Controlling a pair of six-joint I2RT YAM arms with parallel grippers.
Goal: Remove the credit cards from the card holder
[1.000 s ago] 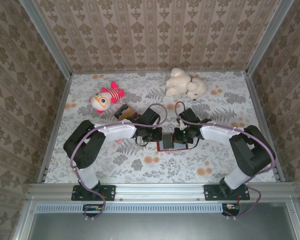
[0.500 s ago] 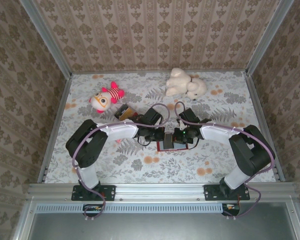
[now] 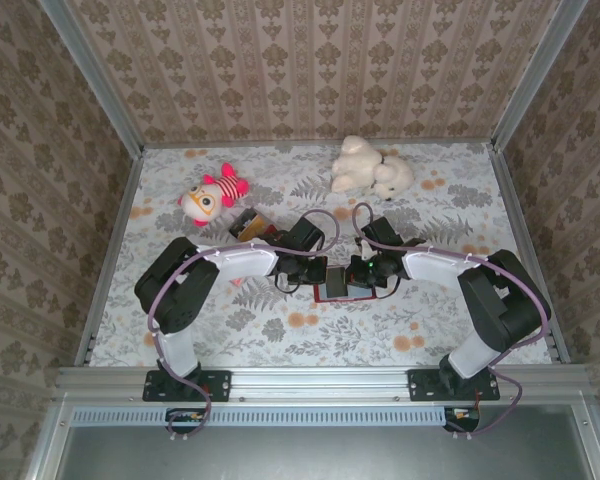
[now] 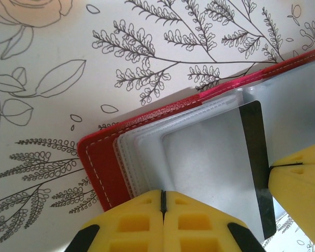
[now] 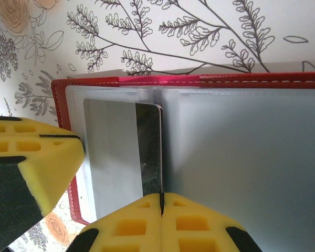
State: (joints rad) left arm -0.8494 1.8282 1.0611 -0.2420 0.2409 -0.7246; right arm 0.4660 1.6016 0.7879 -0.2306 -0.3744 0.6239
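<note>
1. One small, flat, red folding card holder (image 4: pixel 94 163) lies open near the middle of the flowery table (image 3: pixel 430 320).
2. A thin grey plastic card (image 4: pixel 210 157) with a dark stripe lies partly inside one of its clear pockets.
3. The left gripper (image 4: pixel 161 210) has its yellow fingers pressed together, with the tips at one edge of the card.
4. The right gripper (image 5: pixel 161 210) also has its fingers pressed together, at the striped edge of the card.
5. I cannot tell if either one pinches the card.
6. A white plush toy (image 3: pixel 370 168) sits by the far edge.
</note>
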